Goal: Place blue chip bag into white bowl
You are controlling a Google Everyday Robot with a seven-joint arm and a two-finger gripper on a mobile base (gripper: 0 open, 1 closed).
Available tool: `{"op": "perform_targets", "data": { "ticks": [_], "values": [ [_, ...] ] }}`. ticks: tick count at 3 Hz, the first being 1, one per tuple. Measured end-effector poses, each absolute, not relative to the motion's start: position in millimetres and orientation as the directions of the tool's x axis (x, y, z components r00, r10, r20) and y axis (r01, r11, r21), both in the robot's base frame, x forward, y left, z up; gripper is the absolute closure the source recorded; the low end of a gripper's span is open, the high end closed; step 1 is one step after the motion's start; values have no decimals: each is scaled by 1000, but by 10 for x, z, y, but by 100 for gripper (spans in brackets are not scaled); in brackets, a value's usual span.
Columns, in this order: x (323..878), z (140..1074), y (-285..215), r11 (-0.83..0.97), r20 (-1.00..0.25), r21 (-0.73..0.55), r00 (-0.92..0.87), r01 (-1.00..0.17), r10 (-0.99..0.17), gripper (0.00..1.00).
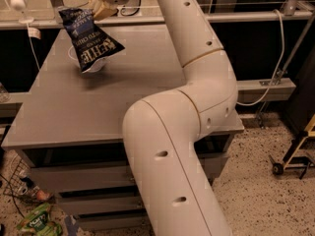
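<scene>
I am gripping with my pincer (101,7) the top edge of the blue chip bag (90,41), which is leaning down into the white bowl (97,68) beneath.

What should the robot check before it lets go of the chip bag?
1. Gripper, at the table's far side, grips the blue chip bag by its top: ok.
2. Bag hangs over the white bowl: ok.
3. Bag's bottom rests inside the bowl: cannot tell, the bag hides it.
4. Bag fits the bowl: not ok, it is bigger and might tip out.
5. Bowl sits away from the edges of the grey table: ok.
</scene>
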State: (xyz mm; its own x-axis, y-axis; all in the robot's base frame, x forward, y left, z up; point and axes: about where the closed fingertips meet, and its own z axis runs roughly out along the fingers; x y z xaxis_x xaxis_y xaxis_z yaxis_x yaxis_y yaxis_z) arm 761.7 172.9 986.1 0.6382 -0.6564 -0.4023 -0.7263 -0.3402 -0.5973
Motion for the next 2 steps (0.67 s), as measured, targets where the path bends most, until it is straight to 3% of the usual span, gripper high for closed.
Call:
{"op": "perform_targets", "data": {
  "ticks": [1,2],
  "values": [
    [7640,9827,1759,-337,-405,-596,636,-729,-657,87],
    [7657,9801,1795,-336,-408,-597,636,-729,-655,63]
  ]
}}
